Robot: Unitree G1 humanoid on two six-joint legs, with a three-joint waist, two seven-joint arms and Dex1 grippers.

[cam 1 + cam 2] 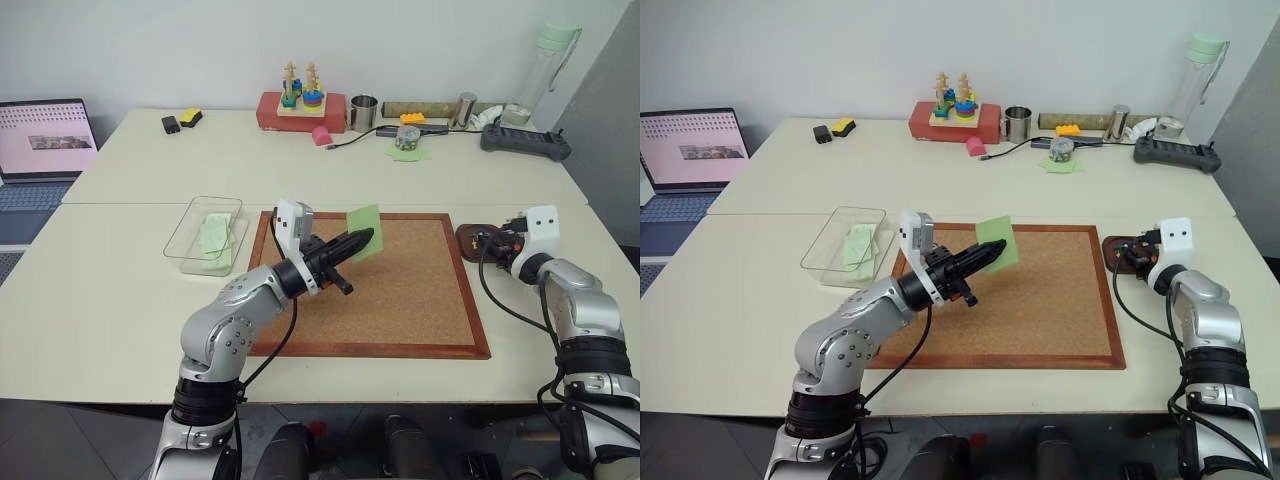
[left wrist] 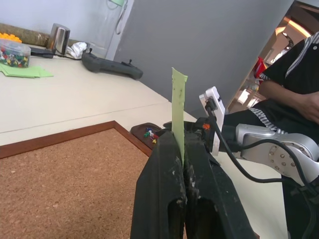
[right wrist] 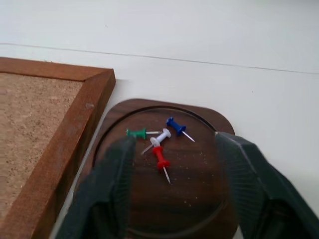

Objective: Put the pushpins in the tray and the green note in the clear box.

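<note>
My left gripper [image 1: 368, 238] is shut on the green note [image 1: 364, 230], which it holds upright a little above the cork board [image 1: 410, 300]. In the left wrist view the green note [image 2: 178, 112] stands edge-on between the closed fingers. My right gripper [image 3: 174, 144] hangs open just over the tray [image 3: 184, 199], a dark brown dish off the board's right edge. Several pushpins lie in the tray, among them a red one [image 3: 160, 158], a blue, a white and a green one. The clear box [image 1: 190, 222] sits left of the board with pale green notes inside.
At the back of the table stand a ring-stacker toy [image 1: 300, 100], a metal cup [image 1: 363, 112], a jar of pins [image 1: 406, 138], a black controller [image 1: 525, 140] and a bottle [image 1: 545, 70]. A laptop [image 1: 45, 135] sits far left. A person [image 2: 294, 74] sits beyond the right arm.
</note>
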